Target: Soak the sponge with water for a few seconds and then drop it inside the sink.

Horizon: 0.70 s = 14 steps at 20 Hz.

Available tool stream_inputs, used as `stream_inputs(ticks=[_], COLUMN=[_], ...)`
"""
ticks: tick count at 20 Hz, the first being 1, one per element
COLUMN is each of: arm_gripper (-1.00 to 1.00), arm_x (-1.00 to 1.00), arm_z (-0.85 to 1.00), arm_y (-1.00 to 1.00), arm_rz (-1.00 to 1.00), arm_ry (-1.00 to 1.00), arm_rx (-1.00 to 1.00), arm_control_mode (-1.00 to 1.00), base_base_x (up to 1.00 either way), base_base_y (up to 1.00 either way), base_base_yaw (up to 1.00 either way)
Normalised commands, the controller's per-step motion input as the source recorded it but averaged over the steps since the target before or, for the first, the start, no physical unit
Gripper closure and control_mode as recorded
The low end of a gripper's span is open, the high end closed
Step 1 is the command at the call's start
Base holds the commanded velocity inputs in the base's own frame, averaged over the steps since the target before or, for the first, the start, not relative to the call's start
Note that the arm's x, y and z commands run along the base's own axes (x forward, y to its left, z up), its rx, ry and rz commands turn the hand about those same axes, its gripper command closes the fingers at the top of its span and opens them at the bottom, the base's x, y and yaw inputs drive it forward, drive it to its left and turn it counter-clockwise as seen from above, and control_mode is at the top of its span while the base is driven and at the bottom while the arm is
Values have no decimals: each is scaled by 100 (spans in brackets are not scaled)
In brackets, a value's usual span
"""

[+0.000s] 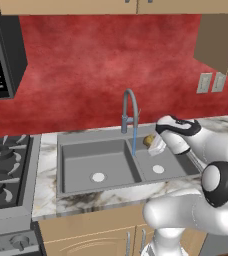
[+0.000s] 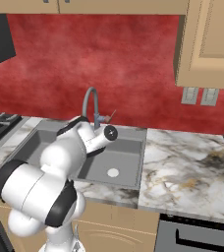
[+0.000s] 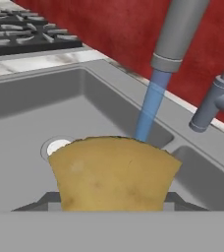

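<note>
Tool (image 1: 152, 142) clamped on sponge (image 3: 114, 174)

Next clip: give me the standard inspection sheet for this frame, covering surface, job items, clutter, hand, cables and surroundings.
Surface: marble counter around the sink.
Job's things: sponge yellow-tan, held above the sink beside the water; whether the stream touches it cannot be told. The stream falls from the faucet near the centre divider.
Clutter: a grey box-like appliance on the counter at the right edge.
Hand: hand shut on the sponge, over the right basin next to the stream.
Cables: nothing seen.
Surroundings: red backsplash, stove left of the sink, wall outlets, wooden cabinets above.
</note>
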Motion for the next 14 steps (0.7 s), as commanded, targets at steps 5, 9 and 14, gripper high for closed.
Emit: stream_inputs(ticks=[5, 9, 14], arm_gripper=[100, 100, 100], arm_x=[6, 4, 8], arm_z=[-6, -6, -8], arm_y=[17, 17, 13], arm_rz=[2, 2, 1], arm_ry=[0, 0, 0], arm_rx=[0, 0, 0], arm_control_mode=[-100, -100, -100], base_base_x=[0, 0, 0], base_base_y=[0, 0, 0], base_base_yaw=[0, 0, 0])
